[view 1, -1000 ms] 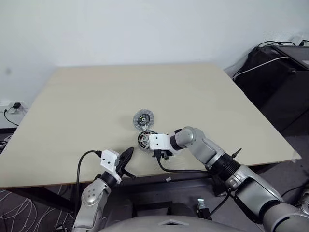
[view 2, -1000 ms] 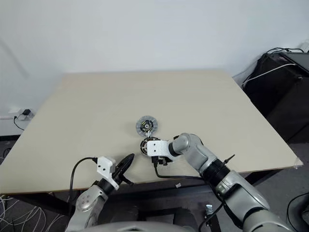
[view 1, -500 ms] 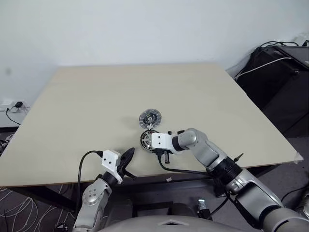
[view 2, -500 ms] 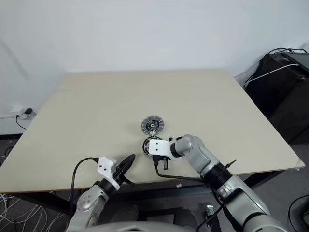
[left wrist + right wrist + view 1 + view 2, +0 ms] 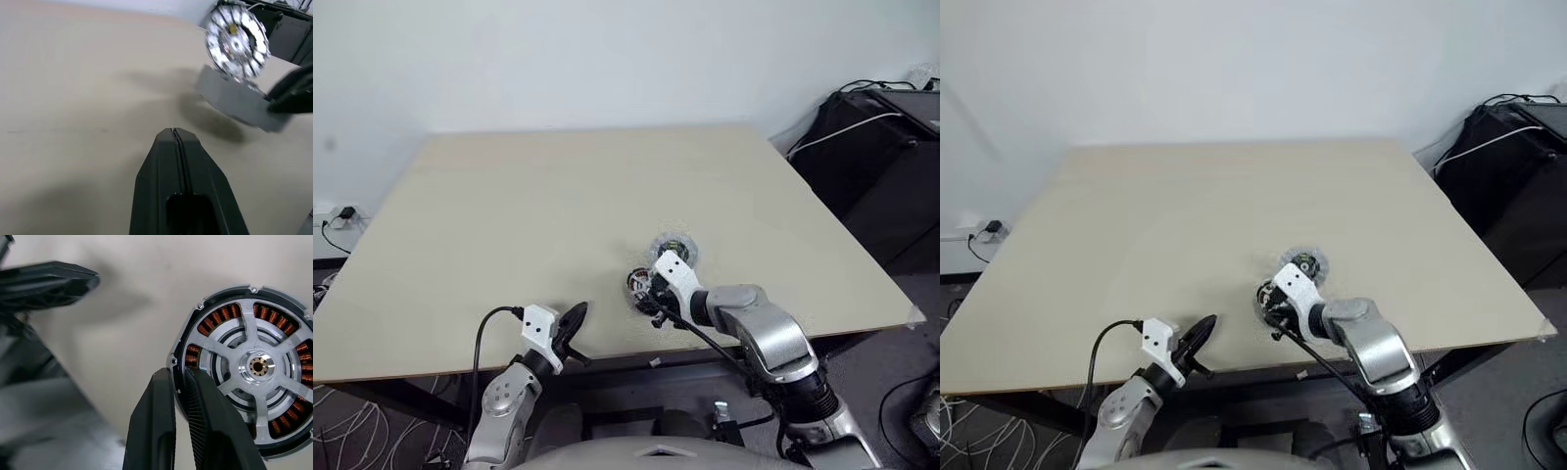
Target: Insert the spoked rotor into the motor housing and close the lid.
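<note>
Near the table's (image 5: 509,196) front edge, the right gripper (image 5: 180,382) is pinching the motor housing (image 5: 244,367) by its rim.

Spoked rotor (image 5: 257,366) is apparently sitting inside already; the lid (image 5: 674,247) is tilted up at the housing's far edge. Next, release and fetch the lid. Left gripper (image 5: 173,134) is hanging pressed together, idle.

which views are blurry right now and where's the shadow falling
Right wrist view: the motor housing and spoked rotor are crisp, a dark shape behind them out of focus. Left wrist view: the left gripper is sharp, a round silver part smeared, a soft shadow on the table. Eye views: motion smear around the right gripper.
</note>
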You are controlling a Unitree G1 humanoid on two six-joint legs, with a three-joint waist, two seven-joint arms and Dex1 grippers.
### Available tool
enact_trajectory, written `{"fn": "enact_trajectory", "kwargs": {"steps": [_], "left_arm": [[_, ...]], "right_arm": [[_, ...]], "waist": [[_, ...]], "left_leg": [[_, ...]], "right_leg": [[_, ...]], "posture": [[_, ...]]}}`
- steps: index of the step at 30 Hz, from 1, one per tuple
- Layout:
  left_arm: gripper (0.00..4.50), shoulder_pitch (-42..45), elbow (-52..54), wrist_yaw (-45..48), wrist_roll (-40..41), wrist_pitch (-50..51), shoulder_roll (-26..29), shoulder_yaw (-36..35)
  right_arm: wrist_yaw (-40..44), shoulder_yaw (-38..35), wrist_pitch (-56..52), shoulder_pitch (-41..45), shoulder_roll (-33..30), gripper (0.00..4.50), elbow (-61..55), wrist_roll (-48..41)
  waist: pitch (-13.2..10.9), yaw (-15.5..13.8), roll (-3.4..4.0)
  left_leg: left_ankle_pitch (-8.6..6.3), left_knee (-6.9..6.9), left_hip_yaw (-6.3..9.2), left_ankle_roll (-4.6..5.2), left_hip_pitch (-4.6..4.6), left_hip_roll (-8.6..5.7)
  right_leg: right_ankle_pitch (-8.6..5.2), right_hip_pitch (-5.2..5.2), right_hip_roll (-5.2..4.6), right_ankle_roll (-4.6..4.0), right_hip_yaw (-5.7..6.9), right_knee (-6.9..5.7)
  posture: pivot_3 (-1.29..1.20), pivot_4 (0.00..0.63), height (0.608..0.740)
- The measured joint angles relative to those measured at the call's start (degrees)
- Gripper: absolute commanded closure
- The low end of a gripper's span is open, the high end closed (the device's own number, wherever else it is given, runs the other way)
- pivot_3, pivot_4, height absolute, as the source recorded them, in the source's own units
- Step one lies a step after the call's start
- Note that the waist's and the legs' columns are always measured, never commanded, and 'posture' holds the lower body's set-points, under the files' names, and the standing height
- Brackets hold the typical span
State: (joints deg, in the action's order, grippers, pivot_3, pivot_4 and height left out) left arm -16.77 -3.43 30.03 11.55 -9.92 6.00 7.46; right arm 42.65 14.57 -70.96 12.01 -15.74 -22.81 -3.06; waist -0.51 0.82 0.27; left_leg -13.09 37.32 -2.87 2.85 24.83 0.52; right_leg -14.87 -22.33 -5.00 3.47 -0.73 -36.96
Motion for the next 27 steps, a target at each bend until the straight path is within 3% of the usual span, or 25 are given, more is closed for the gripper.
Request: {"fn": "enact_trajectory", "kwargs": {"steps": [5,10,18,20,24,27], "left_arm": [[4.50,0.15,-0.02,0.05,0.00,0.99,0.07,0.11],[4.50,0.30,-0.02,0.05,0.02,1.25,0.22,0.10],[4.50,-0.10,-0.02,0.00,0.11,1.98,0.06,0.11],[4.50,-0.16,-0.02,-0.02,0.11,2.06,0.00,0.12],[4.50,-0.16,-0.02,-0.02,0.11,2.12,-0.10,0.13],[4.50,-0.06,-0.02,-0.03,0.10,2.16,-0.13,0.19]], "right_arm": [[-8.19,-3.82,-7.24,0.64,8.54,4.41,-0.08,-1.69],[-14.64,-4.54,-8.09,2.70,12.84,4.41,1.78,-2.02],[-18.47,-4.56,-6.35,3.42,16.47,1.91,4.61,-4.83],[-18.71,-4.39,-5.54,4.35,17.37,1.91,4.59,-6.14],[-15.87,-0.06,0.71,6.06,13.47,1.91,3.26,-8.36],[-10.95,7.16,11.76,6.79,4.22,1.91,1.41,-6.99]], "waist": [[-0.01,-0.14,0.02],[-0.01,-0.14,0.02],[-0.01,0.32,0.03],[-0.01,0.47,0.03],[-0.01,0.49,0.02],[-0.01,0.53,0.02]], "left_leg": [[0.00,-0.01,-0.02,0.00,0.07,-0.02],[0.01,0.00,-0.06,0.01,0.13,-0.05],[0.01,0.00,-0.05,0.00,0.08,0.02],[0.01,0.00,-0.05,0.00,0.06,0.02],[0.02,0.02,-0.06,0.01,0.07,0.00],[0.03,0.08,-0.07,0.05,0.06,-0.02]], "right_leg": [[0.00,-0.05,0.06,0.01,0.01,0.00],[0.01,-0.10,0.38,0.02,0.00,0.03],[0.01,-0.09,0.52,0.03,-0.02,-0.03],[0.02,-0.08,0.53,0.05,-0.02,-0.04],[0.02,-0.05,0.52,0.06,-0.01,0.00],[0.01,0.01,0.53,0.07,-0.02,0.07]], "posture": [[0.00,0.000,0.740],[0.00,0.000,0.740],[0.00,0.000,0.740],[0.00,0.000,0.740],[0.00,0.000,0.740],[0.00,0.000,0.740]]}}
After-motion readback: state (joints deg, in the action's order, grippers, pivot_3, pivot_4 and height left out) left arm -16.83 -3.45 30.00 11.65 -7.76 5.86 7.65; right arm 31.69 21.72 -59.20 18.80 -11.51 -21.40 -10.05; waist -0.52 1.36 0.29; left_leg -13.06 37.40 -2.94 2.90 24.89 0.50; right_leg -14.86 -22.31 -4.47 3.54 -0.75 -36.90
